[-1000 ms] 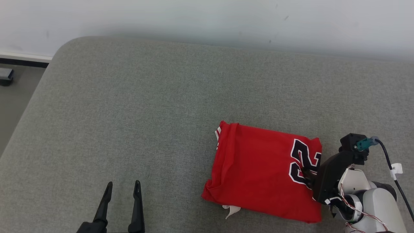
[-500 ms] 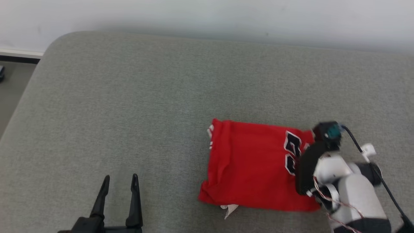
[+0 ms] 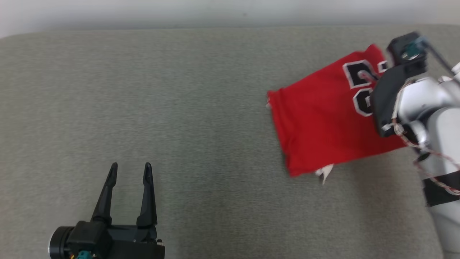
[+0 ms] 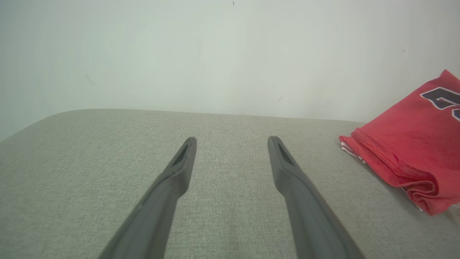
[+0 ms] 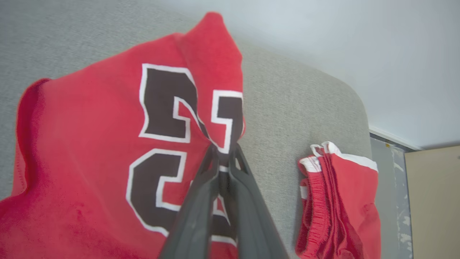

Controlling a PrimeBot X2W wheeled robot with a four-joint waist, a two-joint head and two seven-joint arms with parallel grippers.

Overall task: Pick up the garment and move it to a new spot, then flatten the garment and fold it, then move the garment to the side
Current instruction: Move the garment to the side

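Now the right gripper (image 5: 223, 151) has its 2 fingers pinched together on the folded red jersey (image 3: 323, 118), biting the cloth right at the black number print. Just 1 second ago those fingers were only at the jersey's right edge, and the bundle lay flat. Since then the jersey has travelled right and toward the far edge of the grey cushion (image 3: 179, 108), even allowing for the head camera having turned. Its gripped end is raised; whether the left end touches the cushion I cannot tell. The fold looks intact. That reads as the last step, moving the folded jersey aside, well under way. Red shorts (image 5: 341, 201) lie near that side, so the set-down should stay clear of them. The left gripper (image 3: 130, 166) hangs with fingers apart over bare cushion, well apart from the jersey.
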